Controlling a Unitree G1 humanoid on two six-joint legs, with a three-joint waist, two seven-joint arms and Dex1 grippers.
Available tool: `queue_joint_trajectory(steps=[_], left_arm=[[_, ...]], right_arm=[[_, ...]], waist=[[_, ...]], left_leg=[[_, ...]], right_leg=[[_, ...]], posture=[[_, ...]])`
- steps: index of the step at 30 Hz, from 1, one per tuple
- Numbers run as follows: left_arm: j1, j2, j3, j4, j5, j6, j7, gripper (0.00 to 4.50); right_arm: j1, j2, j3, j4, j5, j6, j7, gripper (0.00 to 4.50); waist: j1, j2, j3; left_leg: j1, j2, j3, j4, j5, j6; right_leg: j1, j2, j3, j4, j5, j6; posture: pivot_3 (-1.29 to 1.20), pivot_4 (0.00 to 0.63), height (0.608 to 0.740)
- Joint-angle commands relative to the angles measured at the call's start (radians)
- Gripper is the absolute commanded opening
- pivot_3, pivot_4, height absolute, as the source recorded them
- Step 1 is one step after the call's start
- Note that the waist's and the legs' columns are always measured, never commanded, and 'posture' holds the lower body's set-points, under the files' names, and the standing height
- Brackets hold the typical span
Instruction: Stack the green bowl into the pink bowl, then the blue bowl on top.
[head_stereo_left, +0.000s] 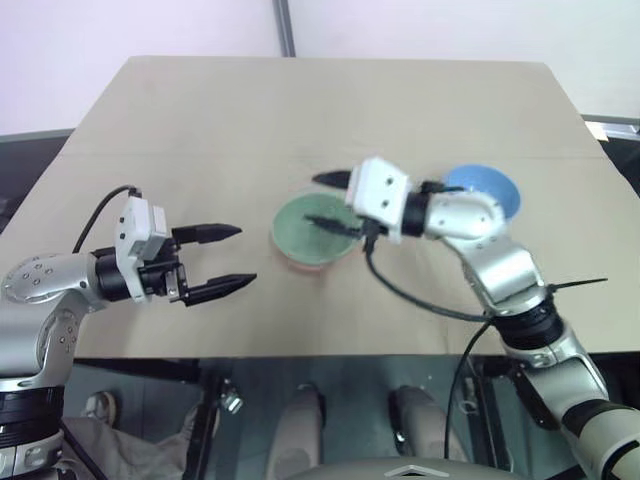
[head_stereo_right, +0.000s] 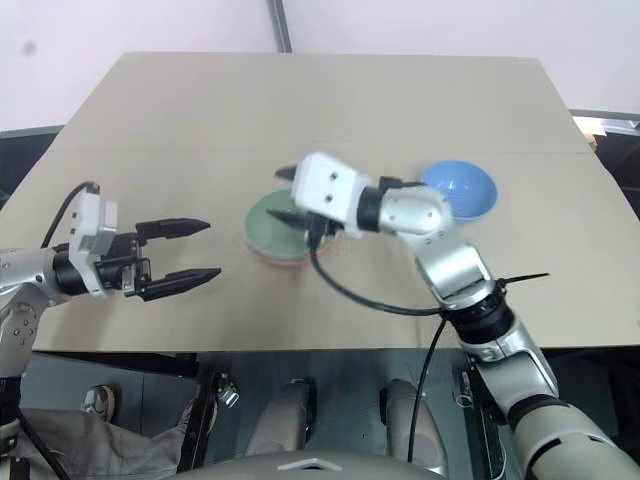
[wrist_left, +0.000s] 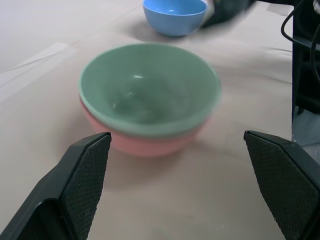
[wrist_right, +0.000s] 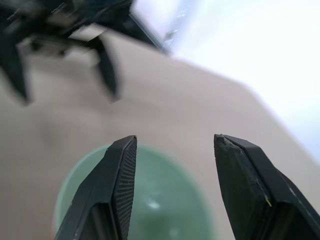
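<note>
Green bowl (head_stereo_left: 312, 231) sits nested in pink bowl (wrist_left: 150, 142) at frame centre w/ blue bowl (head_stereo_left: 486, 187) apart to its right, right gripper (head_stereo_left: 325, 200) above it parted & empty, left gripper (head_stereo_left: 228, 258) wide open, empty, at left.
</note>
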Motion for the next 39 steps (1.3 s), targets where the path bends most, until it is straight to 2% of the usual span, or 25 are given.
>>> queue_joint_trajectory(steps=[1, 6, 8, 13, 31, 39], left_arm=[[-0.041, 0.005, -0.002, -0.041, -0.030, 0.008, 0.008, 4.50], [-0.091, -0.011, -0.036, -0.047, -0.031, 0.012, 0.023, 4.50], [-0.102, -0.013, -0.046, -0.046, -0.026, 0.008, 0.024, 4.50], [-0.103, -0.007, -0.043, -0.059, -0.032, 0.013, 0.025, 4.50], [-0.047, 0.003, 0.004, -0.108, -0.062, 0.044, 0.058, 4.50], [-0.049, 0.003, 0.000, -0.113, -0.068, 0.043, 0.068, 4.50]], right_arm=[[0.051, -0.122, -0.132, -0.047, 0.000, 0.067, -0.022, 2.70], [0.125, -0.285, -0.226, 0.067, -0.050, 0.094, -0.077, 2.70], [0.141, -0.333, -0.224, 0.129, -0.083, 0.076, -0.093, 2.70], [0.147, -0.317, -0.234, 0.197, -0.046, 0.194, -0.110, 2.70], [0.084, -0.237, -0.273, 0.166, 0.083, 0.313, -0.158, 2.70], [0.114, -0.227, -0.226, 0.156, 0.091, 0.359, -0.165, 2.70]], waist=[[0.004, 0.000, 0.000], [-0.005, 0.000, 0.000], [-0.012, 0.000, 0.000], [-0.029, 0.000, 0.000], [-0.028, 0.001, 0.000], [-0.027, 0.001, 0.000]], left_leg=[[0.000, 0.000, 0.000, 0.000, 0.000, 0.000], [0.000, -0.001, 0.000, 0.000, 0.000, 0.000], [0.000, 0.000, 0.001, -0.001, 0.000, 0.000], [0.000, 0.000, 0.001, -0.001, 0.000, 0.000], [0.000, 0.000, 0.001, -0.001, 0.000, 0.000], [0.000, 0.000, 0.001, -0.002, 0.000, 0.000]], right_leg=[[0.000, 0.000, 0.000, -0.001, 0.000, 0.000], [0.000, 0.000, 0.000, -0.001, 0.000, 0.000], [0.000, 0.000, 0.001, -0.001, 0.000, 0.000], [-0.001, 0.000, 0.002, -0.001, 0.000, 0.000], [-0.001, 0.000, 0.002, -0.001, 0.000, 0.000], [-0.001, 0.000, 0.002, -0.001, 0.000, 0.000]], posture=[[0.00, 0.150, 0.740], [0.00, 0.150, 0.740], [0.00, 0.150, 0.740], [0.00, 0.150, 0.740], [0.00, 0.150, 0.740], [0.00, 0.150, 0.740]])
